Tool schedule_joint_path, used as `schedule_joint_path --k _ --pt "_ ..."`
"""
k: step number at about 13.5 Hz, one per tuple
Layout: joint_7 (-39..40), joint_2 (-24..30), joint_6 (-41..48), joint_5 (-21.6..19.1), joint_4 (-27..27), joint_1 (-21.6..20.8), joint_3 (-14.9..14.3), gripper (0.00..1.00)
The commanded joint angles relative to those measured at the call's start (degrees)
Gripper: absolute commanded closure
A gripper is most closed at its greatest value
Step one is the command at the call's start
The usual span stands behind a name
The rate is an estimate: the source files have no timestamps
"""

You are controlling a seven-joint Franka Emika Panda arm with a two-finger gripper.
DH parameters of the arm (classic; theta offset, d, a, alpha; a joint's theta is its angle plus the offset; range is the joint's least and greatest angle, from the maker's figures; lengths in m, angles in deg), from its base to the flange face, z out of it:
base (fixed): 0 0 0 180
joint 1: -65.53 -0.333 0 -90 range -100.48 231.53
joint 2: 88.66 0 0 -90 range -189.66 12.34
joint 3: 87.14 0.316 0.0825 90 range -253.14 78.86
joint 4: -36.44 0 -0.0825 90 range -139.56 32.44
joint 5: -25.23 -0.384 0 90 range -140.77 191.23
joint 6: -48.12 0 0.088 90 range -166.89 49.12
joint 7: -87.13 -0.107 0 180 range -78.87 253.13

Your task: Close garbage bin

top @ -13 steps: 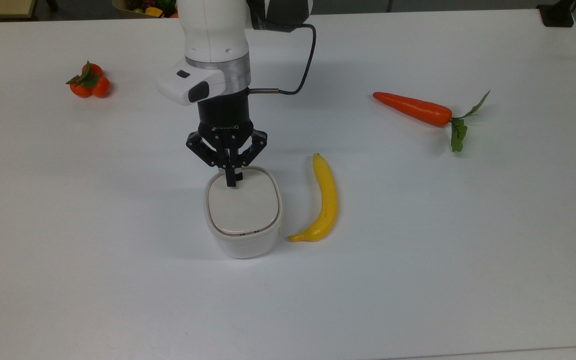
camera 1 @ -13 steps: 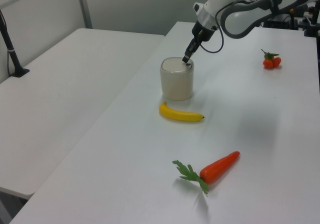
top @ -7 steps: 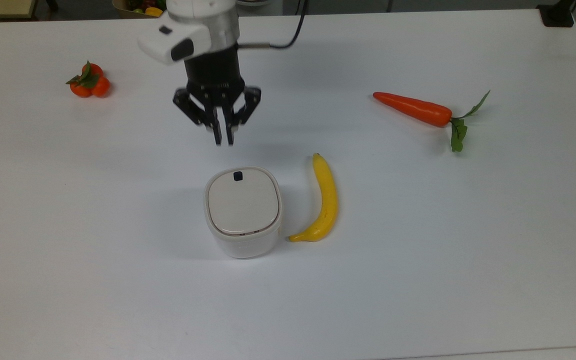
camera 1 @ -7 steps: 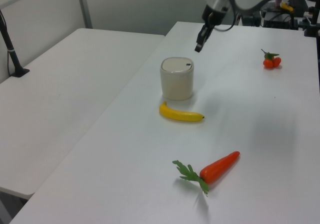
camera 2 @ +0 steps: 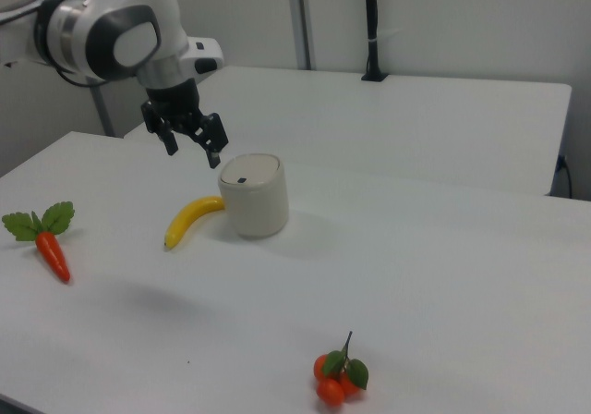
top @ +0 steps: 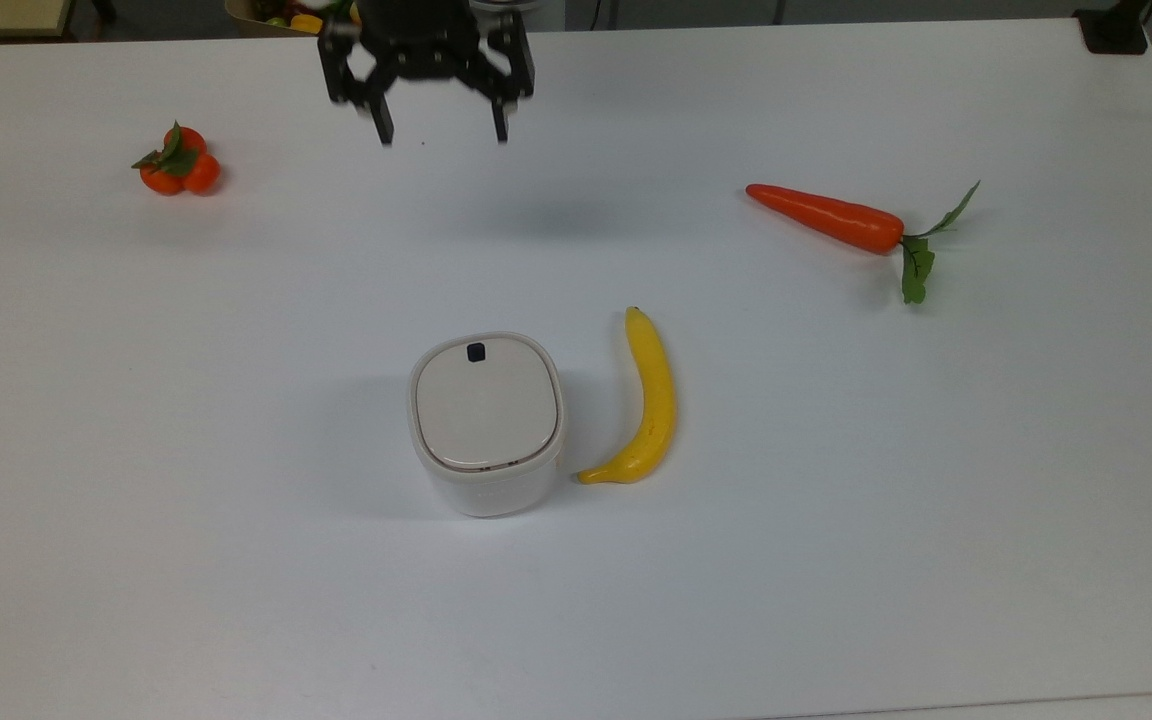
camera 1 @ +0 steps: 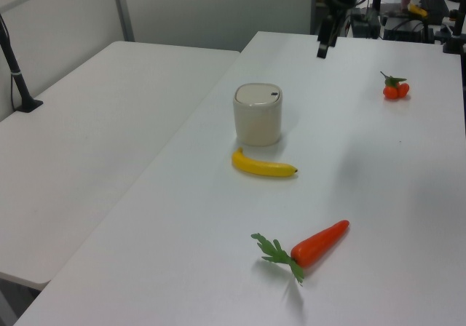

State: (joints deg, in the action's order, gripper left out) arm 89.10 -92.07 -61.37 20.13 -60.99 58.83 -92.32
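Now, change: I am pulling my gripper [top: 442, 137] up and away from the garbage bin [top: 487, 424], where it was touching the lid a second ago; my fingers are spreading wide, holding nothing.
Meaning: lid [top: 487, 404] is lying flat, so I am judging the closing done and this a retreat.
Bin: standing mid-table [top: 136, 500], just beside the banana [top: 648, 400].
Hidden: top view is cutting off my arm above the gripper; latch seating is too small to tell.
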Motion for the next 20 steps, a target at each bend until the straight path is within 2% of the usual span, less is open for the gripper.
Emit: schedule_joint_path --k 1,2,6,9,13,20 --pt "-6.43 2.00 9.27 -0.08 3.99 0.02 -0.10 0.00" --pt "-8.45 2.17 11.55 -0.08 4.79 0.02 0.16 0.00" --pt "-8.21 5.16 14.48 0.01 4.80 0.02 2.09 0.00" --pt "-6.81 6.40 14.21 0.09 3.74 2.12 6.22 0.00" --pt "0.48 6.04 11.59 0.80 2.43 1.52 6.06 0.00" --pt "0.40 5.96 10.08 2.11 2.07 1.25 5.09 0.00"
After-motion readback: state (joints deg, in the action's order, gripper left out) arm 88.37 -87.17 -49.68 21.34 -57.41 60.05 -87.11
